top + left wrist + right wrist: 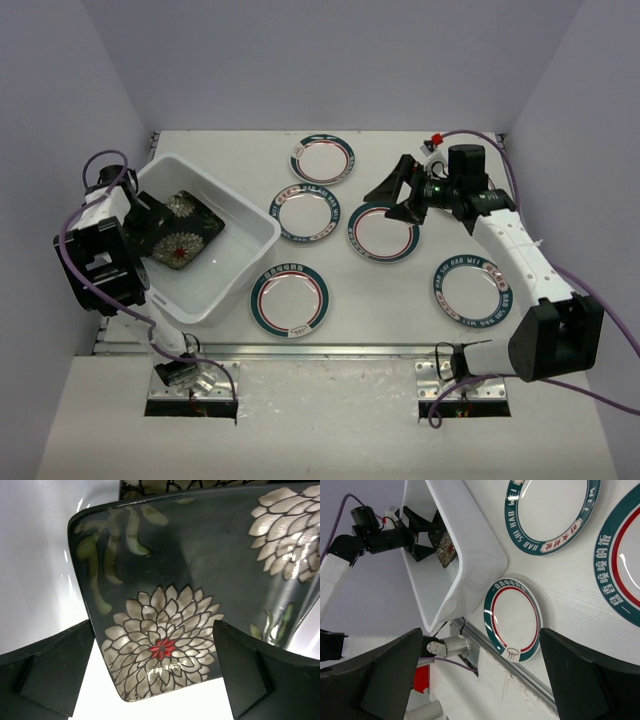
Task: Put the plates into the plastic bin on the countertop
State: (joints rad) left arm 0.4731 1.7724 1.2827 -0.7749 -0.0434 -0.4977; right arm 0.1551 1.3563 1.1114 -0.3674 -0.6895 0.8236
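Square black plates lie inside the plastic bin at the counter's left, while we count five round plates outside it on the counter. Our left claw gapes wide just over them, gripping nothing. Our right claw hangs wide open, empty, above a round plate.

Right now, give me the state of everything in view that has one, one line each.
left gripper, open, over the black flowered plate.
right gripper, open, empty, above the middle round plate.
black flowered plate, inside the plastic bin, not gripped.
plastic bin, upright, no round plates in it.
round plates, five, face up, all on the countertop, outside the bin.
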